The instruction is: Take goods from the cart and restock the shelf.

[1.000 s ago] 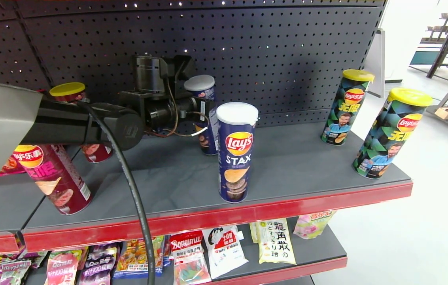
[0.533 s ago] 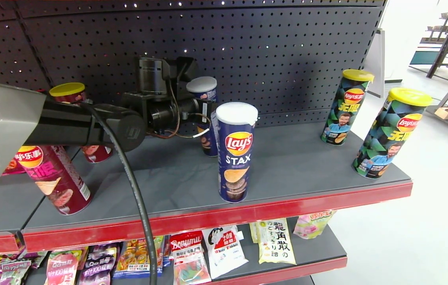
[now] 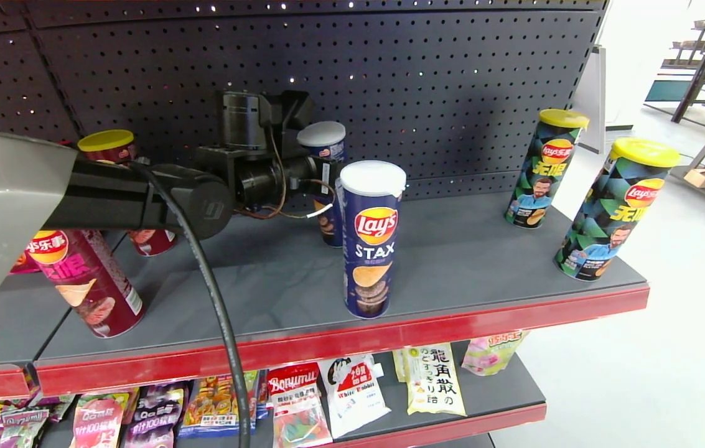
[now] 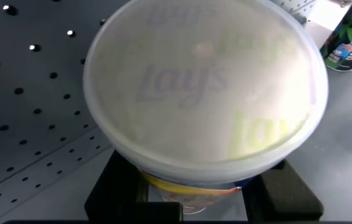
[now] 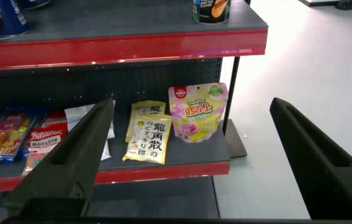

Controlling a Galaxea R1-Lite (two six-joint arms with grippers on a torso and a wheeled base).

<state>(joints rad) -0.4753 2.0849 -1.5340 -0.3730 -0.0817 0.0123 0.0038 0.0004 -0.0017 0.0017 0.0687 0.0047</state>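
The left gripper (image 3: 329, 186) is up against the white-lidded blue cardboard chip can (image 3: 322, 138) at the back of the grey metal shelf (image 3: 464, 261), probably risking toppling the matching can (image 3: 372, 242) just in front when pulling out.

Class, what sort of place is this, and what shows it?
Probably a shop aisle, perhaps a mock one: red-edged shelf backed by pegboard, crisp cans standing on it, snack packets below.

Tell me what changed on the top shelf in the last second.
The left gripper, still up against the rear blue can, moved it slightly toward the robot's right, nearer behind the front blue can. The red cans, the green cans and the snack bags below stayed put.
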